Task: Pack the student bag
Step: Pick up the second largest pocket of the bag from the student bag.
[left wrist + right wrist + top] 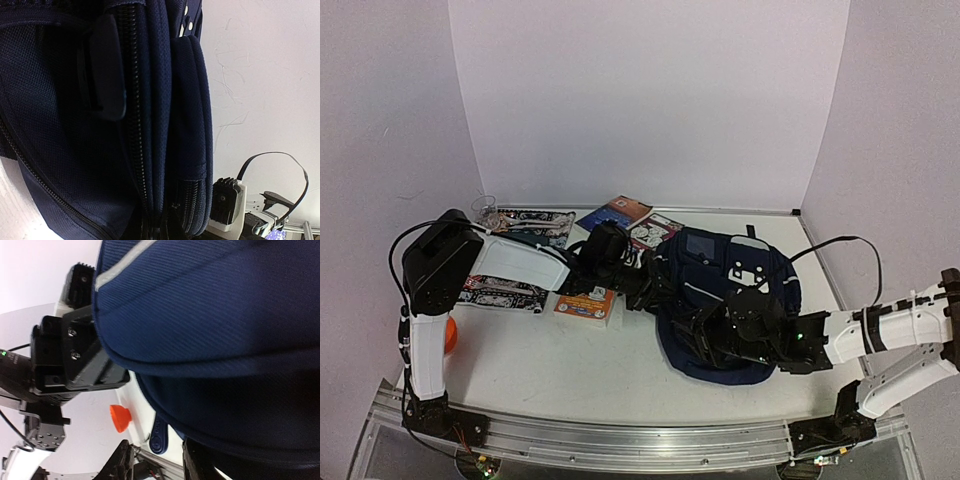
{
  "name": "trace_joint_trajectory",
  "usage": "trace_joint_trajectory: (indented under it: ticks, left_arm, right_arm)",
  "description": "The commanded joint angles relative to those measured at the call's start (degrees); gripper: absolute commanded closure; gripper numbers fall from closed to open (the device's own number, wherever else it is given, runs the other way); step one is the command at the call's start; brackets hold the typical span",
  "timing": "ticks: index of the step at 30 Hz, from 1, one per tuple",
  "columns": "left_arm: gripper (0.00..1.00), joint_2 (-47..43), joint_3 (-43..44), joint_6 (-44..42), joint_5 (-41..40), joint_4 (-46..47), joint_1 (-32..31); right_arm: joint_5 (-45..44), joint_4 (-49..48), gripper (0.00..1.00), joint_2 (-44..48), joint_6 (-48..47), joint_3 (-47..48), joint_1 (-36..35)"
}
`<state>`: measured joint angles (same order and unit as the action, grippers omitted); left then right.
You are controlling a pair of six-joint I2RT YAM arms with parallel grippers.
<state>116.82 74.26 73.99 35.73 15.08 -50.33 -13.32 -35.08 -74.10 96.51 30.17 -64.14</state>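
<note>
Though near, jaws indistinct against student bag (700, 262)

- No lettering can be made out in any view.
- Orange-and-white booklet (586, 304) on the desk (570, 360): printed cover, words too small to read.
- Blue book (617, 211) and white illustrated book (655, 231) behind it: cover print blurred.
- Student bag (735, 270): white patches, markings unreadable.

Lab test cell: white walls (650, 100), aluminium rail (640, 441)
</note>
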Motion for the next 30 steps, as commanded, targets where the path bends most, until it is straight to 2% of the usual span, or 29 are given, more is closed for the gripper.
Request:
trace_joint_trajectory:
  ticks: [1, 6, 12, 25, 30]
  left_arm:
    - [1.0, -5.37, 0.42, 1.81, -1.03, 8.83, -0.94]
    - [1.0, -5.41, 0.18, 2.86, -1.29, 9.77, -1.42]
    - [1.0, -5.91, -0.6, 3.79, -1.95, 11.13, -1.62]
    - [1.0, -5.92, -1.17, 2.29, -3.49, 13.71, -1.62]
    - [1.0, -5.71, 0.24, 1.01, -3.11, 15.08, -1.73]
  right_arm:
    - [0.3, -7.03, 0.66, -1.48, -0.03, 0.13, 1.78]
    - [0.97, -8.59, 0.69, -3.14, -0.51, 1.01, 2.26]
    - [0.16, -7.73, 0.74, -3.92, 5.53, -0.49, 2.35]
    - [-5.94, 16.82, 0.57, 3.36, 11.11, 2.05, 1.57]
    - [-6.41, 18.64, 0.56, 3.55, 10.41, 2.49, 1.59]
